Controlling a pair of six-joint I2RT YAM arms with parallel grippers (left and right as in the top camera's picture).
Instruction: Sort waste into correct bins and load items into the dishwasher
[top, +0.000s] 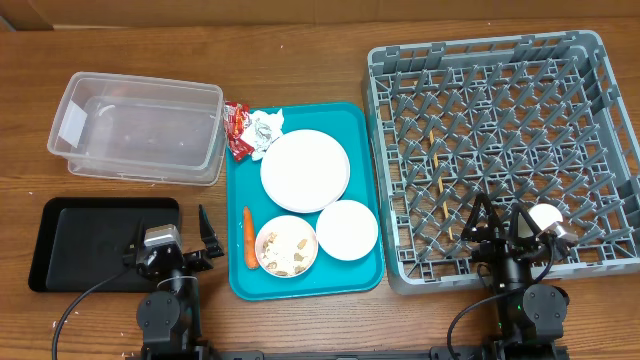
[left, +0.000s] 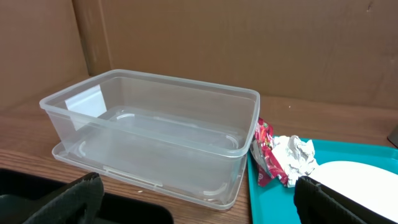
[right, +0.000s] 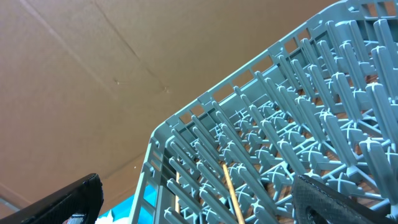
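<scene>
Left pincer (top: 170, 235) released, empty, at tabletop's near edge by black tray (top: 80, 245). Right pincer (top: 498, 222) released, empty, over grey dish rack (top: 374, 120), near edge.

Near edge, left side: the left arm (top: 165, 300) sits folded low over its own base, wrist pointing forward, away from the robot. The left gripper (top: 170, 232) has its jaws spread wide with nothing between them. In the left wrist view its dark fingers (left: 65, 202) show only at the two lower corners, far apart.

Near edge, right side: the right arm (top: 525, 300) has the same tucked posture, wrist aimed forward. The right gripper (top: 500, 215) has its jaws splayed in a wide V, empty. Its fingers (right: 59, 199) likewise sit at the lower corners of the right wrist view.

The two arms are well apart, neither one extended.
</scene>
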